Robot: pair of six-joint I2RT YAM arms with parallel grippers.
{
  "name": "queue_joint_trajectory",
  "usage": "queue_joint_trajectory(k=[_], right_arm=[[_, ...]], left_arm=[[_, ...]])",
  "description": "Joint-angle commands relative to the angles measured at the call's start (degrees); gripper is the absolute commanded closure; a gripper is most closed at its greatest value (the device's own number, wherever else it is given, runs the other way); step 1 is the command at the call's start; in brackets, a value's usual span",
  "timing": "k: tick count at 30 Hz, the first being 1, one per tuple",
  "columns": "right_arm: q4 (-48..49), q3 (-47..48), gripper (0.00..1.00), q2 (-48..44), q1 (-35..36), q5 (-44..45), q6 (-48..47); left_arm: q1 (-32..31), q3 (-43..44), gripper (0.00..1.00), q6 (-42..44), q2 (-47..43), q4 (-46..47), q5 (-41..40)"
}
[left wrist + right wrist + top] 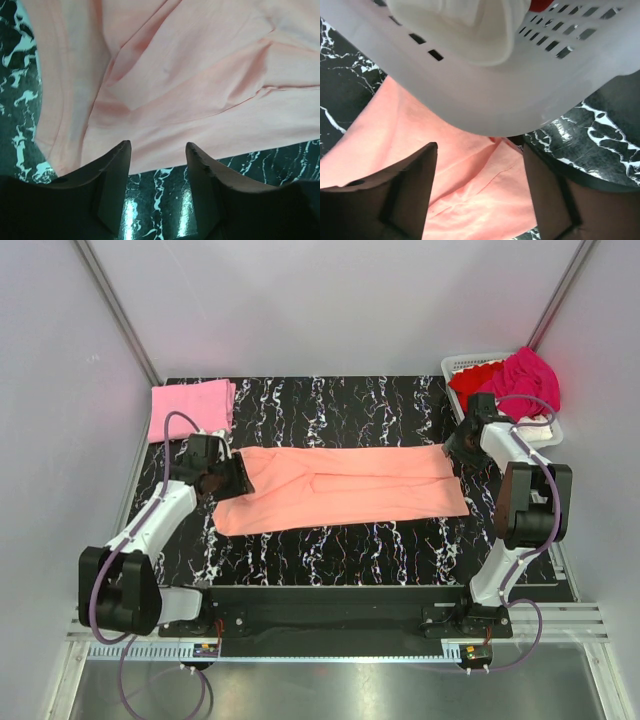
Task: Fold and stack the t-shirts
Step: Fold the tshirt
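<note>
Your salmon-orange t-shirt (pixel 345 488) lies spread flat across the middle of the black marbled surface (pixel 330 550), its long side running left to right. Your left gripper (pixel 157 150) sits at the shirt's left end, fingers apart with nothing between them. Your right gripper (pixel 480 150) hangs over the right end, fingers likewise apart, perhaps just clear of the cloth. A folded light pink t-shirt (pixel 192 405) rests at the far left corner. The white basket (pixel 465 362) at far right holds a magenta t-shirt (pixel 530 375) and a red t-shirt (pixel 475 380).

Salmon-orange t-shirt (pixel 345 487), black white-veined table (pixel 330 560)
</note>
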Motion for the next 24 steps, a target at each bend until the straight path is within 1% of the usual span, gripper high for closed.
queue_joint_trajectory(k=[1, 2, 3, 7, 11, 13, 15, 16, 18, 20, 24], right_arm=[[-0.1, 0.7, 0.22, -0.8, -0.7, 3.2, 0.3], [-0.3, 0.7, 0.13, -1.0, -0.8, 3.7, 0.4], [-0.4, 0.7, 0.11, -1.2, -0.8, 4.1, 0.6], [-0.5, 1.4, 0.10, -3.0, -0.8, 2.9, 0.5], [1.8, 0.7, 0.15, -5.0, -0.6, -3.6, -0.2], [3.2, -0.5, 0.18, -6.0, -0.2, -7.8, -0.3], [5.4, -1.0, 0.20, -6.2, 0.4, -10.0, -1.7], [5.9, -0.8, 0.20, -5.7, 1.3, -13.5, -2.1], [5.8, 1.0, 0.22, -4.5, 2.5, -16.0, -3.9], [4.7, 2.8, 0.24, -1.7, 5.2, -17.0, -5.6], [3.5, 6.7, 0.26, 3.6, 7.7, -18.8, -6.3]], left_arm=[[-0.2, -2.2, 0.44, -1.9, -3.4, -0.4, -3.6], [-0.2, -2.3, 0.43, -2.0, -4.1, -0.6, -4.3], [-0.2, -2.2, 0.42, -2.0, -4.1, -0.9, -4.6], [-0.2, 0.6, 0.42, -2.4, -2.7, -0.9, -4.7], [-0.2, 3.2, 0.43, -2.6, 1.7, 0.5, -5.0], [-0.2, 5.0, 0.45, -2.6, 3.4, 1.6, -5.1], [-0.2, 7.0, 0.47, -2.5, 6.3, 2.2, -5.3], [-0.2, 7.6, 0.48, -2.5, 8.3, 2.4, -5.1], [-0.5, 9.1, 0.49, -3.0, 10.2, 2.9, -5.0], [-1.3, 9.2, 0.50, -3.7, 12.2, 3.7, -5.1], [-3.4, 7.0, 0.51, -6.2, 14.4, 6.0, -5.8]])
